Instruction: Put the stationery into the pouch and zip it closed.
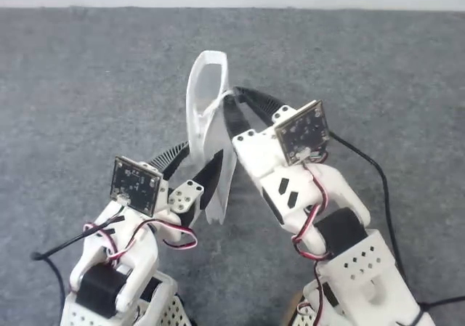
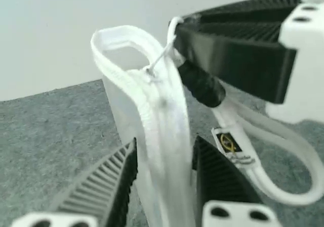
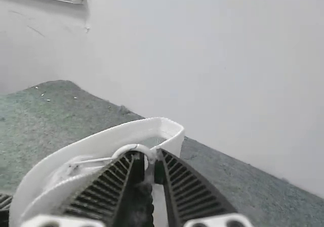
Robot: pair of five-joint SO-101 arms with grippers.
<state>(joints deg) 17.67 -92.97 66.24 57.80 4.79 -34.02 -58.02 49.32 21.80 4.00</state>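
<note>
Closest to the lens in the high view were the two white arm bases at the lower edge; at the left, the left arm (image 1: 116,268) rose with a small circuit board on its wrist and red and white wires looped beside it. From there the left gripper (image 1: 203,155) pointed up and to the right, its black ribbed jaws part open around the lower half of the pouch (image 1: 224,184). The left wrist view showed that gripper (image 2: 165,145) with a jaw to either side of the white pouch (image 2: 157,110), the zip seam facing the camera. The pouch stood on end between the two arms, over the grey table (image 1: 87,86), and its top gaped in an open loop. Next to the right, the right gripper (image 1: 231,95) met the pouch near that loop, jaws drawn together on the pull ring (image 3: 132,150) of the zip; in the right wrist view the right gripper (image 3: 149,159) pinched the thin white ring just beside the pouch rim (image 3: 101,141). Farther right the right arm (image 1: 341,231) ran down to its base, a black cable (image 1: 379,181) trailing beside it across the table
</note>
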